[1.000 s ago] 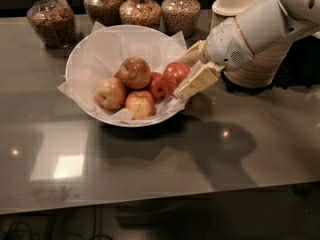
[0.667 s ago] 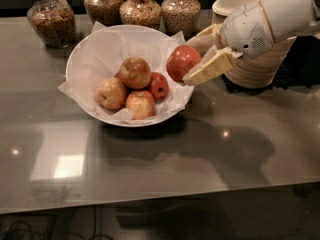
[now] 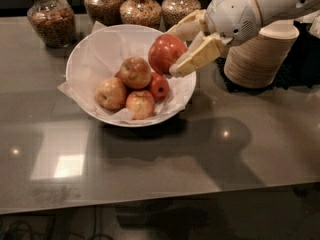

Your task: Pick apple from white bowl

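Observation:
The big glossy red apple (image 3: 165, 52) is held between the tan fingers (image 3: 199, 57) of my gripper (image 3: 174, 53), lifted above the right rim of the white bowl (image 3: 90, 54). The gripper reaches in from the upper right and is shut on the apple. The wide white bowl, lined with crinkled white paper, stands on the grey table and holds several other apples: a brownish-red one (image 3: 134, 72), two yellowish blushed ones (image 3: 111, 92) and a small red one (image 3: 159, 87).
Several glass jars of dry goods (image 3: 48, 19) stand behind the bowl along the table's back edge. A stack of tan paper bowls (image 3: 257, 51) stands to the right, under my arm. The glossy grey table (image 3: 165, 164) stretches toward the front edge.
The gripper has lifted the red apple up out of the bowl and now holds it higher, above the right rim. The other apples have not moved.

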Robot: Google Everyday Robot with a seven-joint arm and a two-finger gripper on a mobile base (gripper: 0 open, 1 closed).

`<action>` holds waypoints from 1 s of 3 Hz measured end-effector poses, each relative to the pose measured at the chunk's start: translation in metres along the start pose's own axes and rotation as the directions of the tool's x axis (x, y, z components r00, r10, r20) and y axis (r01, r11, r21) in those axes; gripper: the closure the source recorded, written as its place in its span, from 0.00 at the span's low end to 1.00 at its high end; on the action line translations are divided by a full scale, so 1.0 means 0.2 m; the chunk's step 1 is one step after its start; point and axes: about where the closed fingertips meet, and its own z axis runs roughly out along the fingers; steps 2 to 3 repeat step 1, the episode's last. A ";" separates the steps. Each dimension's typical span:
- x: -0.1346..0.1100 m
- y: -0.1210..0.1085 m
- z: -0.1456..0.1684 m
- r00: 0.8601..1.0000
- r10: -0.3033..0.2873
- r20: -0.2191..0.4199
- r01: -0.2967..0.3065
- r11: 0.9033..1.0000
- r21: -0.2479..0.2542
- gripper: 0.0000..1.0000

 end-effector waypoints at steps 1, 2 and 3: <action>-0.01 0.00 0.01 1.000 -0.003 0.000 0.003 1.000 -0.007 1.00; -0.01 0.00 0.01 1.000 -0.003 0.000 0.003 1.000 -0.007 1.00; -0.01 0.00 0.01 1.000 -0.003 0.000 0.003 1.000 -0.007 1.00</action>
